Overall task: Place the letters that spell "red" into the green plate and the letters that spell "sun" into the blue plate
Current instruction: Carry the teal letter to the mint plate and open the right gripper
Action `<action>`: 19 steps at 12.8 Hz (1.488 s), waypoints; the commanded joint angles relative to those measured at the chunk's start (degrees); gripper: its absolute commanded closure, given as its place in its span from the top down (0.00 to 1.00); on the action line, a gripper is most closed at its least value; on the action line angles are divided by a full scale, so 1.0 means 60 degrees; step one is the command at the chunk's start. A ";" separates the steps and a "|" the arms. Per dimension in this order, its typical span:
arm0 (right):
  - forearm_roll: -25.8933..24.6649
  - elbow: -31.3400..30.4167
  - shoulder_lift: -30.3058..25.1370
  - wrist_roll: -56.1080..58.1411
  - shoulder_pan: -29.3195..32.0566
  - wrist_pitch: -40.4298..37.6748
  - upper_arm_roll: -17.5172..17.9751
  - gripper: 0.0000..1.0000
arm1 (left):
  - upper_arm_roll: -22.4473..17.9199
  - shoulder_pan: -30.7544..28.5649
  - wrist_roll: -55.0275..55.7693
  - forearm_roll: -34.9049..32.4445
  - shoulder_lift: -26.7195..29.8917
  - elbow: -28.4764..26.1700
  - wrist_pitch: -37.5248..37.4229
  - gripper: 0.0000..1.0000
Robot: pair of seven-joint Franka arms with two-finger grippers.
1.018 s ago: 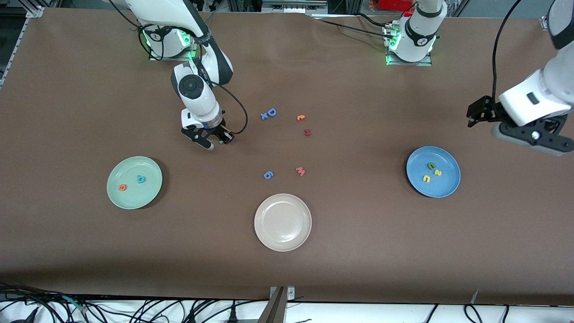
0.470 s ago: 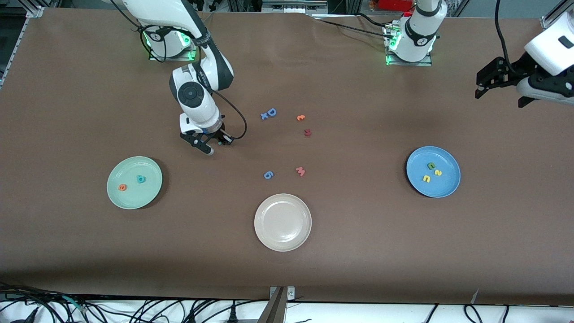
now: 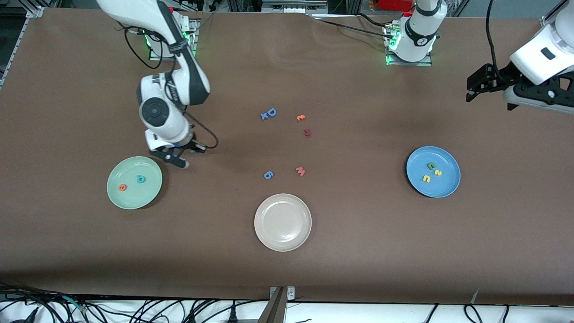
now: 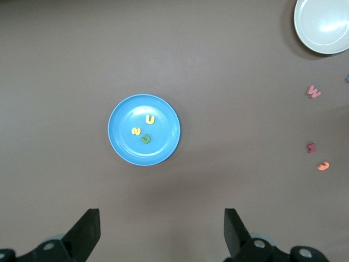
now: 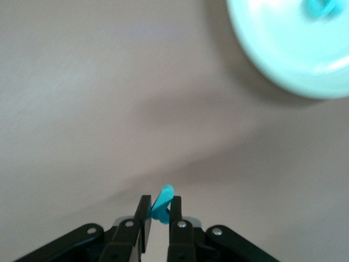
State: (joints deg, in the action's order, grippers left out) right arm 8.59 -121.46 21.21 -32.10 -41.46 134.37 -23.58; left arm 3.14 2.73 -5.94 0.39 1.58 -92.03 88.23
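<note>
My right gripper is shut on a small teal letter, the "r", which stands up between its fingers. It hangs over the table just beside the rim of the green plate. In that plate lie the teal "d" and the orange "e". The blue plate holds the green "n", the yellow "s" and the yellow "u". My left gripper is open and empty, raised high at the left arm's end of the table.
A cream-white plate sits nearest the front camera at mid-table. Loose letters lie in the middle: a blue "D", an orange squiggle, a dark red piece, a pink "M", a blue "6".
My right gripper has carried the teal letter from mid-table toward the green plate. The left arm has lifted up and away from the blue plate.
</note>
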 commanded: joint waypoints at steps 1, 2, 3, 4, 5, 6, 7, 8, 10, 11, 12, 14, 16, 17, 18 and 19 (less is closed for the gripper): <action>-0.0056 0.0029 -0.0108 0.1944 -0.0078 -0.0334 -0.0901 0.06 | 0.0134 0.0117 0.0097 0.0229 -0.0073 -0.0028 0.0002 1.00; -0.0056 0.0043 -0.0108 0.2648 -0.0078 -0.0436 -0.1267 0.06 | 0.0310 0.0117 0.0097 0.0142 -0.0088 -0.0042 0.0002 1.00; -0.0056 0.0043 -0.0093 0.3424 -0.0078 -0.0509 -0.1677 0.06 | 0.0341 0.0117 0.0068 0.0141 -0.0146 -0.0043 -0.0013 1.00; -0.0027 0.0058 -0.0035 0.4113 -0.0005 -0.0510 -0.1957 0.06 | 0.0356 0.0102 0.0024 0.0141 -0.0146 -0.0043 -0.0013 1.00; -0.0041 0.0189 0.0024 0.4656 0.0053 -0.0525 -0.2177 0.06 | 0.0356 0.0102 0.0023 0.0141 -0.0146 -0.0028 -0.0013 1.00; -0.0026 0.0306 0.0126 0.5169 0.0228 -0.0525 -0.2281 0.06 | 0.0356 0.0088 0.0023 0.0155 -0.0146 -0.0028 -0.0013 1.00; -0.0026 0.0481 0.0243 0.5610 0.0549 -0.0525 -0.2282 0.06 | 0.0341 0.0088 0.0038 0.0156 -0.0146 -0.0028 -0.0013 1.00; -0.0026 0.0657 0.0374 0.6063 0.0827 -0.0510 -0.2267 0.06 | 0.0341 0.0088 0.0053 0.0156 -0.0146 -0.0028 -0.0013 1.00; -0.0012 0.1008 0.0609 0.6608 0.1151 -0.0510 -0.2267 0.06 | 0.0341 0.0015 0.0038 0.0185 -0.0146 -0.0028 0.0046 1.00; 0.0003 0.1213 0.0784 0.6683 0.1211 -0.0510 -0.2267 0.07 | 0.0341 -0.0029 0.0038 0.0185 -0.0161 -0.0028 0.0060 1.00; 0.0076 0.1331 0.0887 0.6712 0.1211 -0.0510 -0.2253 0.20 | 0.0341 -0.0044 0.0053 0.0199 -0.0161 -0.0042 0.0090 1.00; 0.0120 0.1478 0.0932 0.6684 0.1211 -0.0525 -0.2252 0.78 | 0.0341 -0.0044 0.0082 0.0214 -0.0205 -0.0043 0.0090 1.00; 0.0266 0.1479 0.0889 0.6654 0.1182 -0.0539 -0.2252 1.00 | 0.0341 -0.0044 0.0082 0.0229 -0.0205 -0.0043 0.0090 1.00; 0.0412 0.1479 0.0845 0.6654 0.1167 -0.0713 -0.2252 1.00 | 0.0341 -0.0044 0.0082 0.0229 -0.0205 -0.0057 0.0075 1.00; 0.0819 0.1522 0.0786 0.6654 0.1167 -0.1034 -0.2252 1.00 | 0.0341 -0.0044 0.0082 0.0229 -0.0205 -0.0057 0.0075 1.00; 0.1055 0.1595 0.0699 0.6654 0.1124 -0.1385 -0.2252 1.00 | 0.0341 -0.0044 0.0082 0.0229 -0.0205 -0.0057 0.0090 1.00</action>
State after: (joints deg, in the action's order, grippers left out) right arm 11.86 -113.38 26.07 7.10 -34.55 129.96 -37.02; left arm 5.17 2.88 -5.80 0.40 0.18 -92.06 88.23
